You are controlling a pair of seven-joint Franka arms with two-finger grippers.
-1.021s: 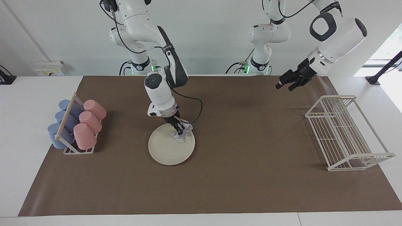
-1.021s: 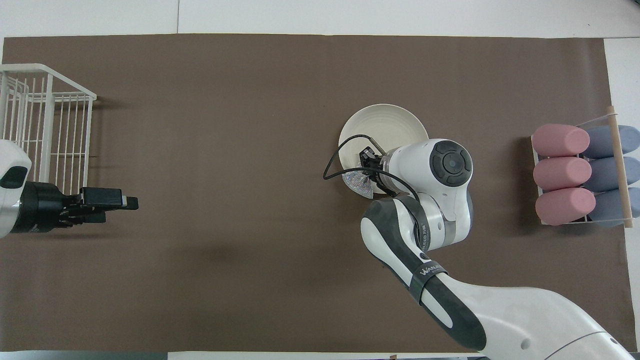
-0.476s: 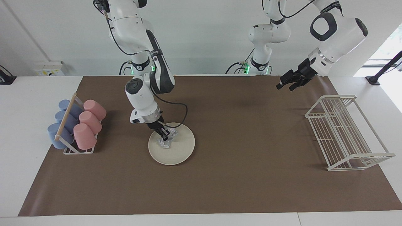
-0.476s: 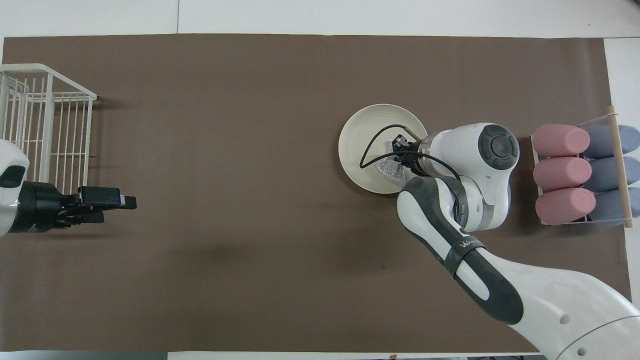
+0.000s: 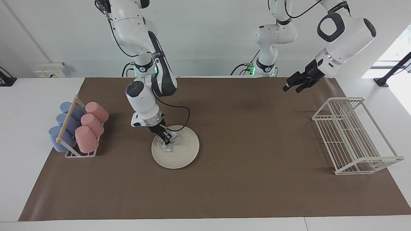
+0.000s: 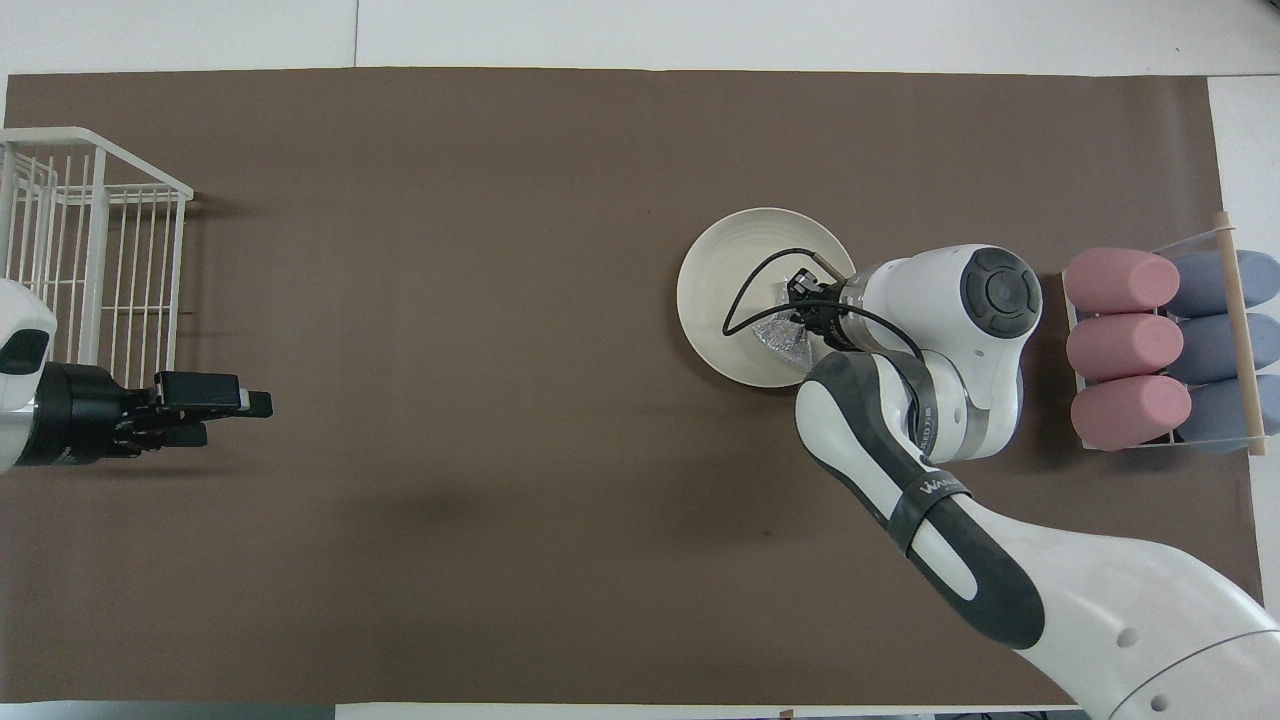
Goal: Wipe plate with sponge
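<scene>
The right gripper (image 5: 166, 140) is pinching the sponge (image 5: 167, 145) under its jaws and pressing it on the plate (image 5: 183, 154) to rub it clean, while the left gripper (image 5: 291, 86) is waiting with jaws spread wide.

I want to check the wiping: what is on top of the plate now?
The sponge lies on the plate, gripped by the right gripper. The patch of plate under the sponge is covered; the rest shows bare.

1. I can make out white lettering on the dark band of the right arm (image 6: 925, 490) in the overhead view; it looks like "WANLI", though I can't be sure.
2. Nothing else is readable to me.
</scene>
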